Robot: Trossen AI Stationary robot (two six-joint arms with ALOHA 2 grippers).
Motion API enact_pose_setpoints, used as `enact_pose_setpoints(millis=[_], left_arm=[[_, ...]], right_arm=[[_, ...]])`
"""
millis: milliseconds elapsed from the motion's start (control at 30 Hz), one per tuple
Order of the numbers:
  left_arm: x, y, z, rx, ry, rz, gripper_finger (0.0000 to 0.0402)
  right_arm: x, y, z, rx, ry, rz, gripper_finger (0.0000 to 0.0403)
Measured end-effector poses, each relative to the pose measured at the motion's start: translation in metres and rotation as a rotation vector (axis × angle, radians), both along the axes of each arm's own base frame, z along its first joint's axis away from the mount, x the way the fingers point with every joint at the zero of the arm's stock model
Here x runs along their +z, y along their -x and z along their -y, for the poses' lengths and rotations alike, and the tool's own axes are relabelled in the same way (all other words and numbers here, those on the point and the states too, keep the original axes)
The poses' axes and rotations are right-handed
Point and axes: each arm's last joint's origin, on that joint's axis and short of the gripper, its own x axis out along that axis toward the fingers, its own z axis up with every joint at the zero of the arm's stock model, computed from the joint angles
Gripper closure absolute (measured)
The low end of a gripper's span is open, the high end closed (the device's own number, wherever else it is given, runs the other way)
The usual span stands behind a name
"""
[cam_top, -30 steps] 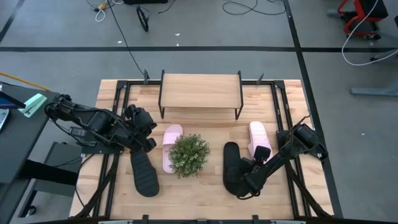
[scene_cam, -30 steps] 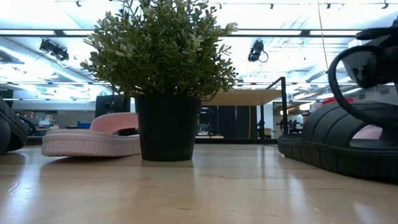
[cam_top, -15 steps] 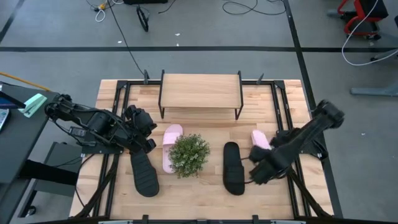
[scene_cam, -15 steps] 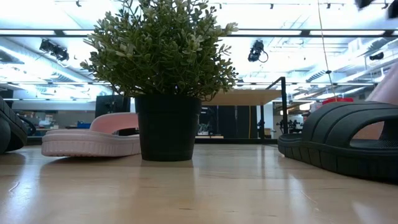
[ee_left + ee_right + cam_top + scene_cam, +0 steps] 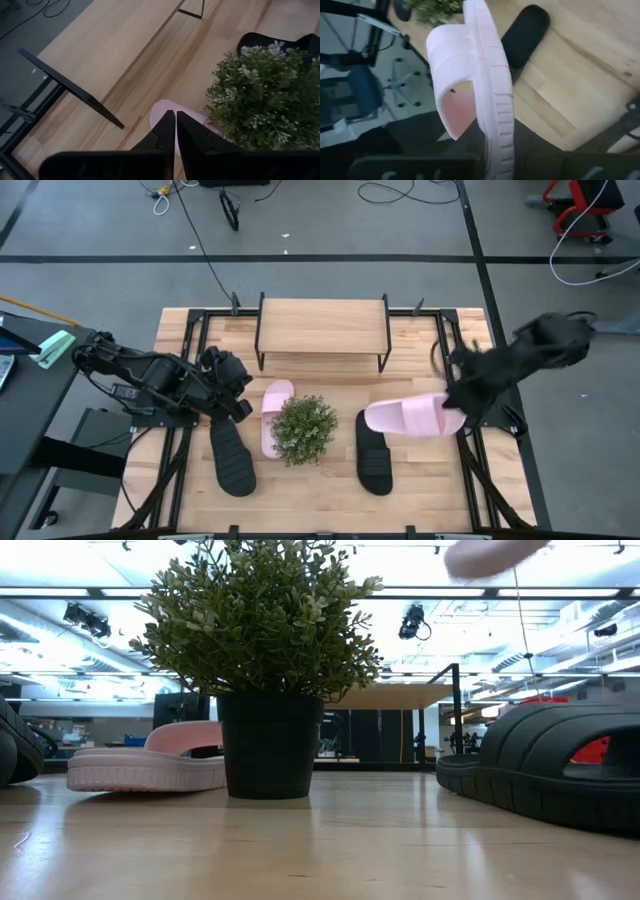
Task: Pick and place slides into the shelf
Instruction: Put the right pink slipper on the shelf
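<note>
The right gripper (image 5: 458,402), pinching a pale pink broad-strapped slide (image 5: 405,417) aloft above the black slide (image 5: 373,458), should level it before reaching the empty light-wood shelf (image 5: 322,326), while the left gripper (image 5: 238,388), fingers pressed together, waits beside the other pink slide (image 5: 273,412).

Bright ceiling strip lights glare; lifted pink slide (image 5: 492,557) motion-blurred.

One pink slide (image 5: 408,417) is held aloft over the table's right side. Another pink slide (image 5: 273,416) and two black slides (image 5: 231,455) (image 5: 373,452) lie flat before the empty wooden shelf (image 5: 322,326).
</note>
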Motion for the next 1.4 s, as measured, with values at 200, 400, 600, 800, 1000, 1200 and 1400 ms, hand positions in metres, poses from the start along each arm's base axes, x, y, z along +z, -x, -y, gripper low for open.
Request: enact_pose_setpoints(millis=[200,400,600,800,1000,1200,1400], left_arm=[[0.0,-0.002,-0.007,0.011,-0.023,-0.019,0.0389],[0.001,-0.006,-0.015,0.028,-0.036,-0.015,0.0382],[0.006,-0.018,-0.018,-0.045,0.011,0.036,0.0378],[0.012,-0.029,-0.021,-0.158,0.083,0.103,0.0387],[0.013,-0.031,-0.022,-0.147,0.122,0.125,0.0387],[0.014,-0.032,-0.023,-0.154,0.141,0.148,0.0378],[0.026,-0.044,-0.028,-0.19,0.201,0.303,0.0381]], right_arm=[[0.031,0.003,0.021,0.024,-0.016,0.156,0.036],[0.041,-0.02,0.029,0.15,-0.026,0.199,0.036],[0.029,-0.065,0.044,0.381,0.057,0.228,0.036],[0.012,-0.102,0.081,0.507,0.072,0.282,0.036],[-0.003,-0.121,0.117,0.525,0.15,0.294,0.036],[-0.008,-0.128,0.14,0.577,0.091,0.412,0.036],[-0.005,-0.138,0.153,0.58,0.162,0.526,0.036]])
